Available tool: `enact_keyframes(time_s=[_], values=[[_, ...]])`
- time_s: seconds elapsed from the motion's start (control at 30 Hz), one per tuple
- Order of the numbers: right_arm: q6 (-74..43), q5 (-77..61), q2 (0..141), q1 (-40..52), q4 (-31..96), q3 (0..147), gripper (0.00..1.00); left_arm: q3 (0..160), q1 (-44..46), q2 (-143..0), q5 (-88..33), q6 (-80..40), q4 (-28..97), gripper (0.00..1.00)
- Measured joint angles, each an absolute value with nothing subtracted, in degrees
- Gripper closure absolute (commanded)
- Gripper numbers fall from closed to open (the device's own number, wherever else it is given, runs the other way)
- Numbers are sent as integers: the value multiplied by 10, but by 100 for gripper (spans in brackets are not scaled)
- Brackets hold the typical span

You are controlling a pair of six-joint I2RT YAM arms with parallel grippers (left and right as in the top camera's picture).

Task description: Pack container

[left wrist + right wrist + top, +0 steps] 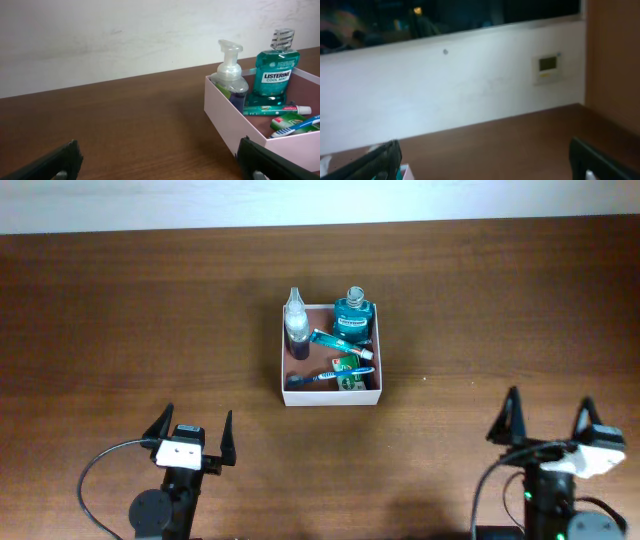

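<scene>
The left gripper point(198, 412) rests low over the table point(110, 320) with its fingers point(56, 162) spread wide apart and nothing between them. The container point(330, 396) sits ahead of it and off to its right, well apart. In the left wrist view the container's near corner point(225, 112) is just beyond the right finger.

Inside the container, a mouthwash point(353, 315) stands upright in the far corner on the side away from this gripper. A pump bottle point(296, 320) stands upright in the other far corner. Nearer the gripper lie a toothpaste point(342, 344), a green packet point(350, 375) and a toothbrush point(312, 378), the brush closest to the near wall.

The right gripper point(550, 398) is also spread wide and holds nothing. The container is ahead of it and well to its left. Its wrist view shows mostly bare table and a white wall with a small panel point(548, 67) ahead to the right.
</scene>
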State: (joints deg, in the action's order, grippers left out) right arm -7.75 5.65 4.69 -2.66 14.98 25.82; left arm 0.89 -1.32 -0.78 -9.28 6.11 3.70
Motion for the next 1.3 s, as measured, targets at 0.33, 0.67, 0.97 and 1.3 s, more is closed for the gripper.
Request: enact_keyframes(time_s=[0.33,0.67,0.97,1.3], values=[[-77,11,47,-13,63,161,1,9,-13,-8,-93,61,37,1],[-77,-16,47,-13,-36,85,1,9,-13,-8,-93,61,37,1],[-77,-27,8,-13,-52,31,2,9,-13,-8,-93,61,37,1],[-75,-31,8,-13,39,6,1,9,-13,-8,-93,61,37,1]])
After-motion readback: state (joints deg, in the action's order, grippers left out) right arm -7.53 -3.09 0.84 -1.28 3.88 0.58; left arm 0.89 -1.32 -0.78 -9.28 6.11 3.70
